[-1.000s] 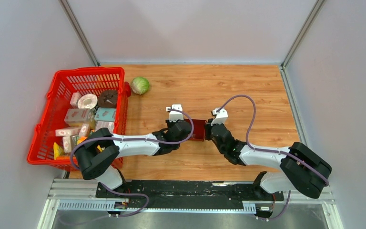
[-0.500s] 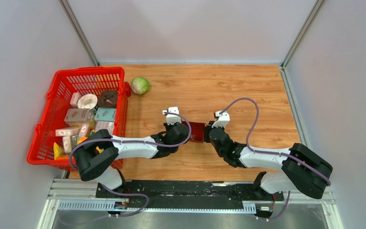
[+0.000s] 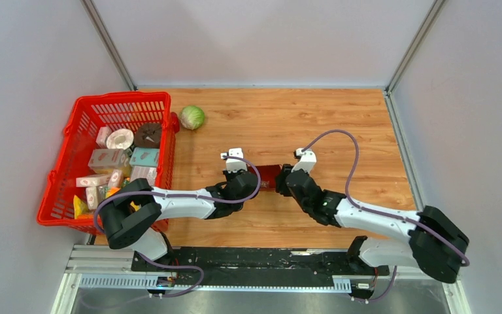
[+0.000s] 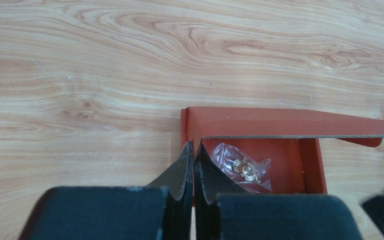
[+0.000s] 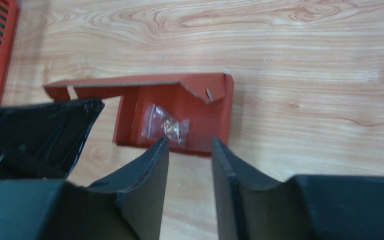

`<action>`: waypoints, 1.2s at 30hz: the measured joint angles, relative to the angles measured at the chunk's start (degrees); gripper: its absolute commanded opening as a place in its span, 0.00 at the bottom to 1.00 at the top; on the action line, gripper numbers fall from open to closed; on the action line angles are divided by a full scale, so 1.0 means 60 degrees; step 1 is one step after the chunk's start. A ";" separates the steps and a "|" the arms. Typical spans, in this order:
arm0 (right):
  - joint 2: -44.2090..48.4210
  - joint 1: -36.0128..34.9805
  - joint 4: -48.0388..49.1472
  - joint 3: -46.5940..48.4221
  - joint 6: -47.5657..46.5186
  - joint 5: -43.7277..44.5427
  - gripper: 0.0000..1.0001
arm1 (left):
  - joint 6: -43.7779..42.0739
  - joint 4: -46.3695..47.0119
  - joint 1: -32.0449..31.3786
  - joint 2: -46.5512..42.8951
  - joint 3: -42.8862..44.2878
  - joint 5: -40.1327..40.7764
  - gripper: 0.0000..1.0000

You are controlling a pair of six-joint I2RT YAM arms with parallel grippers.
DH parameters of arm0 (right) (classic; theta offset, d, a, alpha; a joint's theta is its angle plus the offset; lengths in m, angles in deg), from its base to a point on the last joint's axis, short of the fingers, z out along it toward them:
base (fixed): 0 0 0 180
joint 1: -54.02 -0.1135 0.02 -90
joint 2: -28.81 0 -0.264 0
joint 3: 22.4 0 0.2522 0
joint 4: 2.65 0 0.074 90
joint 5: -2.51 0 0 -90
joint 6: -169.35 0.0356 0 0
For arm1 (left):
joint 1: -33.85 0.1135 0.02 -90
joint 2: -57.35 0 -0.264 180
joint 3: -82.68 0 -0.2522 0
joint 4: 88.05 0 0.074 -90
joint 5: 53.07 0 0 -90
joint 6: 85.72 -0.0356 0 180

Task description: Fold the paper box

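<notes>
Groceries are sitting in the red basket along the left edge of the worktop. A green cabbage is lying just off the basket's far-right corner, and you're not needing any of that.

Moving right, your left gripper is sitting clamped shut at the near-left corner of the paper box. It's looking like a pinch on the thin left wall, but I can't tell whether card is actually between the fingers.

The box itself is lying around the middle of the worktop, right between your two grippers, with its long axis running left to right from one to the other. It's sitting open with the far long flap raised, and a small clear bag is lying on its floor.

Your right gripper is hovering with its fingers parted and nothing between them, just off the box's near edge toward the right end.

What I'd say you're working around: the box is lying just ahead of those open fingers and mostly to their left. So the right arm is the one nearer the right end wall, while the left is sitting at the other end.
</notes>
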 measured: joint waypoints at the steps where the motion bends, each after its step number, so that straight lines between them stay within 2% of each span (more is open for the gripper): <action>1: 0.0382 -0.0015 -0.0492 0.0062 -0.0084 -0.0120 0.47 | 0.0000 -0.0007 0.0000 -0.0011 0.0000 0.0018 0.00; 2: 0.0696 -0.0018 -0.0798 0.0073 -0.0146 -0.0182 0.55 | 0.0000 -0.0011 -0.0004 -0.0018 -0.0004 0.0029 0.00; 3: 0.1115 -0.0018 -0.1220 0.0076 -0.0270 -0.0321 0.59 | 0.0000 -0.0015 -0.0004 -0.0036 -0.0025 0.0040 0.00; 7: 0.2798 0.0164 -0.2648 0.0109 -0.0714 -0.0951 0.69 | 0.0025 -0.0033 -0.0004 -0.0157 -0.0178 0.0102 0.00; 8: 0.3049 0.0459 -0.3107 0.0244 -0.0772 -0.1330 0.75 | 0.0033 -0.0036 -0.0004 -0.0164 -0.0189 0.0124 0.00; 11: 0.3067 0.1985 -0.4095 0.0943 -0.0761 -0.2630 0.80 | 0.0033 -0.0036 -0.0007 -0.0164 -0.0193 0.0131 0.00; 15: 0.1574 0.4306 -0.5253 0.2856 -0.0423 -0.5238 0.81 | 0.0025 -0.0044 -0.0007 -0.0164 -0.0193 0.0131 0.00; 20: -0.1603 0.4940 -0.6284 0.5737 -0.0091 -0.7566 0.73 | 0.0007 -0.0084 -0.0007 -0.0164 -0.0193 0.0135 0.00; 25: -0.2823 0.4932 -0.6553 0.5719 0.0645 -0.8852 0.71 | -0.0040 -0.0131 -0.0015 -0.0164 -0.0186 0.0157 0.00; 36: -0.3136 0.4932 -0.6204 0.5034 0.1592 -0.9810 0.63 | -0.0288 -0.0361 -0.0124 -0.0149 -0.0033 0.0131 0.00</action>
